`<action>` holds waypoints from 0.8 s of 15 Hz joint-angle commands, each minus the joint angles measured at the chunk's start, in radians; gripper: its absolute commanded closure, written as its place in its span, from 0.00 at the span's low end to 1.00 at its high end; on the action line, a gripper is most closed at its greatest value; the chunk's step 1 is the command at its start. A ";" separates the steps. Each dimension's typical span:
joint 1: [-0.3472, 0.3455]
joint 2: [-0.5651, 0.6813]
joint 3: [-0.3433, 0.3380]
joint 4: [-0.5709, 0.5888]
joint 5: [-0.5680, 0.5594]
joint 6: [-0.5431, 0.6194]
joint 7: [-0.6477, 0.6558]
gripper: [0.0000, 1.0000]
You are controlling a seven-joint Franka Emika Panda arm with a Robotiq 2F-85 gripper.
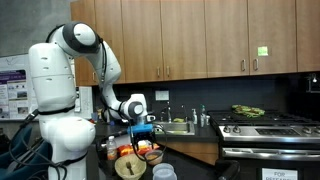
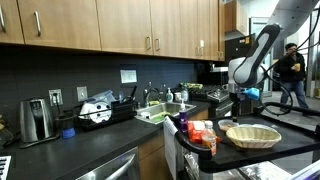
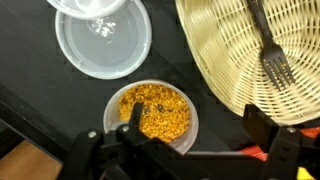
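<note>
In the wrist view a clear bowl of yellow-orange kernels (image 3: 152,112) sits on the black counter, just under my left finger. My gripper (image 3: 200,130) is open and empty, and its right finger is near the rim of a wicker basket (image 3: 235,60) that holds a dark fork (image 3: 268,45). A clear plastic lid (image 3: 103,42) lies beyond the bowl. In both exterior views the gripper (image 1: 143,127) (image 2: 243,101) hangs a little above the counter, over the basket (image 1: 130,166) (image 2: 252,134) and the things beside it.
A sink (image 1: 178,126) (image 2: 160,112) and a stove (image 1: 262,125) are set in the dark counter. Wooden cabinets (image 1: 190,35) hang above. A kettle (image 2: 36,120) stands by the wall. A person (image 2: 290,72) stands far behind the arm.
</note>
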 commanded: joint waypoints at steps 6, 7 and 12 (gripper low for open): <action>0.104 -0.150 0.067 -0.010 0.117 -0.217 0.028 0.00; 0.116 -0.162 0.075 -0.010 0.129 -0.242 0.036 0.00; 0.173 -0.202 0.114 -0.010 0.178 -0.343 0.069 0.00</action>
